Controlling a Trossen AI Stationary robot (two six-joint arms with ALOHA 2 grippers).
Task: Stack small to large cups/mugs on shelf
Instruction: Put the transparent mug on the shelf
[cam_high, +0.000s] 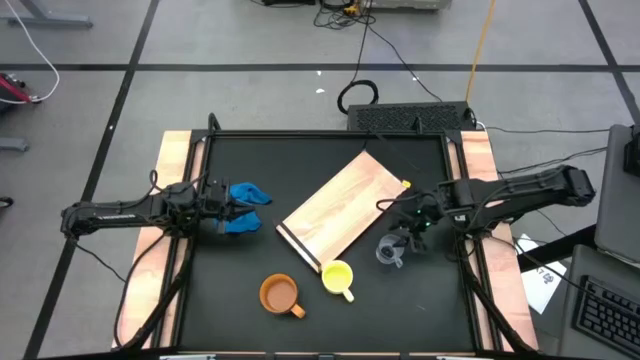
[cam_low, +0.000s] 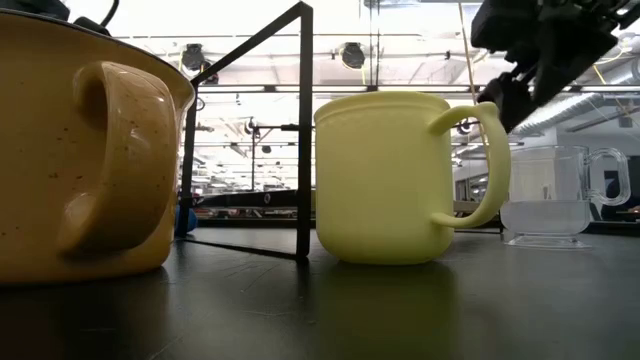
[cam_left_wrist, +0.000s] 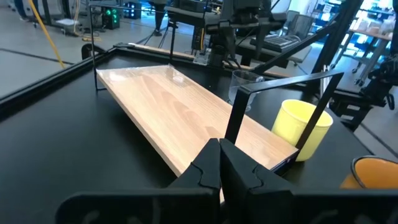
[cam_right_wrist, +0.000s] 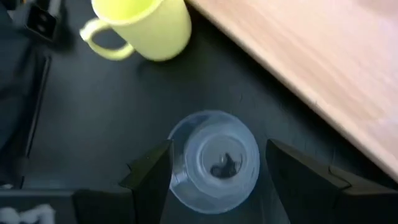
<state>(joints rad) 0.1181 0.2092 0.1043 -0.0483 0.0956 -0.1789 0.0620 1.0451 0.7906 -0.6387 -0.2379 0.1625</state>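
The light-wood shelf board (cam_high: 342, 216) lies slantwise on the black tabletop. The clear glass cup (cam_high: 389, 251) stands upright to its right. The yellow cup (cam_high: 337, 277) and the orange-brown cup (cam_high: 280, 294) stand near the front. My right gripper (cam_right_wrist: 214, 167) is open above the glass cup (cam_right_wrist: 214, 160), pointing down, one finger on either side of it, not touching. My left gripper (cam_left_wrist: 219, 163) is shut and empty at the table's left, next to a blue cloth (cam_high: 245, 207).
A black wire frame (cam_left_wrist: 283, 102) stands between my left gripper and the yellow cup (cam_left_wrist: 300, 128). The blue cloth lies just right of my left gripper. In the low view the orange-brown cup (cam_low: 80, 150) and the yellow cup (cam_low: 395, 180) stand close to the near edge.
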